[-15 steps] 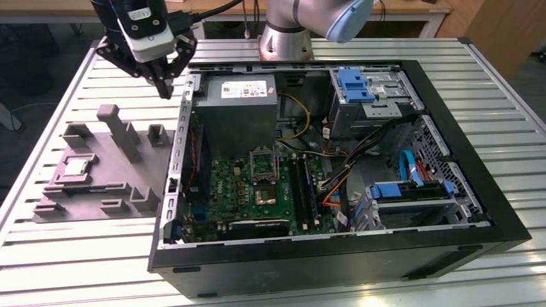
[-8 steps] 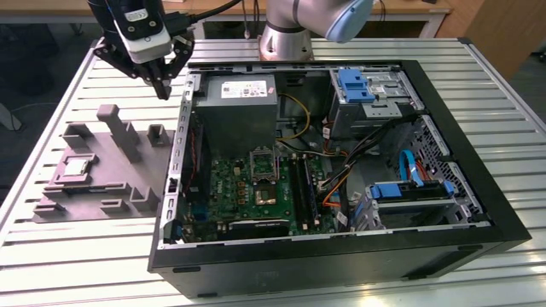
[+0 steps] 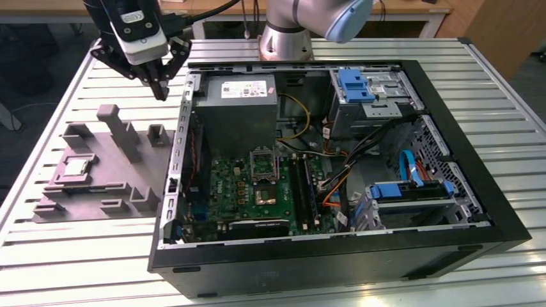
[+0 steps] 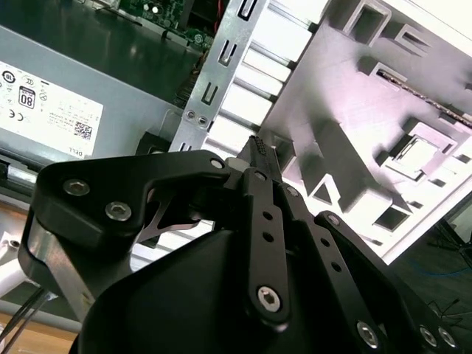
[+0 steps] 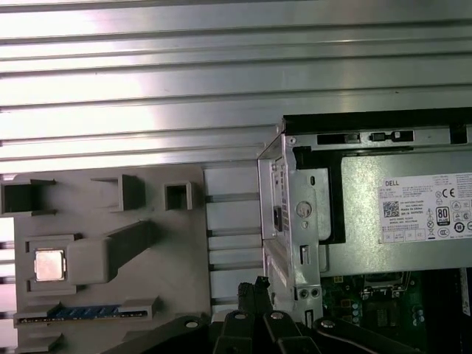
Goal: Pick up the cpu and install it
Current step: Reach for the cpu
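The cpu (image 3: 77, 167) is a small pale square chip lying flat in a recess of the grey fixture block (image 3: 94, 198), at the exterior view's left, beside the open computer case (image 3: 477, 192). It shows in both wrist views too, as the cpu (image 5: 49, 265) and the cpu (image 4: 417, 156). My gripper (image 3: 160, 94) hangs above the table between the fixture's far end and the case wall, well away from the chip. Its fingers (image 5: 254, 289) are together with nothing between them. The metal-framed socket (image 3: 263, 164) sits on the motherboard inside the case.
A grey power supply box (image 3: 239, 112) with a white label fills the case's far corner. Blue drive brackets (image 3: 354, 84) and loose cables (image 3: 341, 173) crowd the case at the exterior view's right. Tall posts (image 3: 119, 131) rise from the fixture. The slatted metal table (image 3: 85, 256) lies all around.
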Robot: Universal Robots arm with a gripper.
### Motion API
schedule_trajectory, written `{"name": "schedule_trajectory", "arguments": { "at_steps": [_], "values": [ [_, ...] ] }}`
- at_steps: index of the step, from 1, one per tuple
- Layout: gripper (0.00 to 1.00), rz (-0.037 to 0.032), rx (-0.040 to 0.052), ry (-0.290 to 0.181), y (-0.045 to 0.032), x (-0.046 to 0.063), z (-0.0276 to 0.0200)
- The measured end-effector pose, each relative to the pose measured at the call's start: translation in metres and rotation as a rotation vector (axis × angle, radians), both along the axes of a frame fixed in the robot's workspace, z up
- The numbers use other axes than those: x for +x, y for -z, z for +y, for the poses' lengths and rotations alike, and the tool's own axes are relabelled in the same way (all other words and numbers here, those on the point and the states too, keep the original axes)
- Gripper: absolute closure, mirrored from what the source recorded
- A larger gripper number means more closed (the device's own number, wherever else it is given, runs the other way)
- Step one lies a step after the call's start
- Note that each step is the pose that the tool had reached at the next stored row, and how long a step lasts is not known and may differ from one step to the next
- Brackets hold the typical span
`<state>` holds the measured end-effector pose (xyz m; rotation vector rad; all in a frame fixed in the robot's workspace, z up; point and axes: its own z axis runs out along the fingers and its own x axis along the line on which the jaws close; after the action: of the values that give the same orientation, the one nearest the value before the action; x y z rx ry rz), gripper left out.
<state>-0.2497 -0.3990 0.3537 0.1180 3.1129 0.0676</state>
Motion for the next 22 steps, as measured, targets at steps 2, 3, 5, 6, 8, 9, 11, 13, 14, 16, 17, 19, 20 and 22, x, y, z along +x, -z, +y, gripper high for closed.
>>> {"name": "schedule_trajectory", "arguments": {
  "at_steps": [2,3,5,6,8,9,11,13,14,16,17,19,20,22],
  "values": [
    [0.89,-0.0001,0.0001,0.0,0.0004,-0.001,0.0],
    [0.89,-0.0001,0.0,0.0,0.0005,-0.002,0.0],
    [0.89,0.0,0.0,0.0,0.0008,-0.003,0.0],
    [0.89,-0.0001,0.0001,0.0,0.001,-0.004,0.0],
    [0.89,0.0,0.0,0.0,0.0013,-0.005,0.0],
    [0.89,-0.0001,0.0,0.0,0.0014,-0.006,0.0],
    [0.89,0.0,-0.0001,0.0,0.0017,-0.007,0.0],
    [0.89,-0.0001,0.0,0.0,0.0021,-0.009,0.0],
    [0.89,0.0,0.0,0.0,0.0023,-0.011,0.0],
    [0.89,-0.0001,0.0,0.0,0.0027,-0.013,0.0],
    [0.89,-0.0001,0.0001,0.0,0.0029,-0.015,0.0],
    [0.89,-0.0002,0.0,0.0,0.0034,-0.018,0.0],
    [0.89,-0.0001,0.0,0.0,0.0037,-0.02,0.0],
    [0.89,-0.0001,0.0,0.0,0.0041,-0.024,0.0001]
  ]
}}
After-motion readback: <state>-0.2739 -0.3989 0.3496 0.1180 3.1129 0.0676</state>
